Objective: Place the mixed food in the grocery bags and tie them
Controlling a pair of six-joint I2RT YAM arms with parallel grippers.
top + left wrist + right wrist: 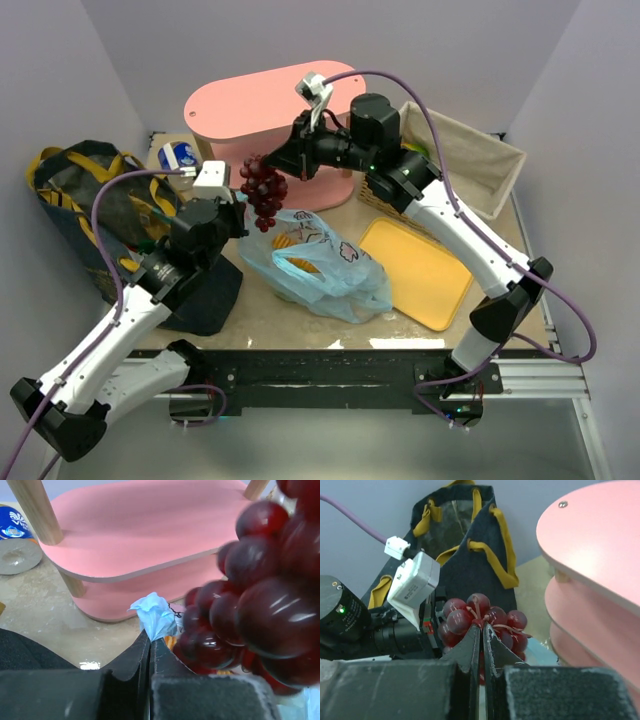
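A bunch of dark grapes (pixel 265 190) is pinched by its stem in the pressed-together right claw (pixel 481 630), just above the light-blue plastic bag (pixel 325 270), in which orange food (pixel 290 243) is already seen. The bag's rim is nipped in the shut left claw (pixel 150 641). Neither this bag nor the navy tote (pixel 75 185), beside the left claw, is tied yet.

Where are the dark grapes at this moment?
In the top view the dark grapes hang from the right gripper, left of centre, just above the light-blue plastic bag, in front of the pink shelf.
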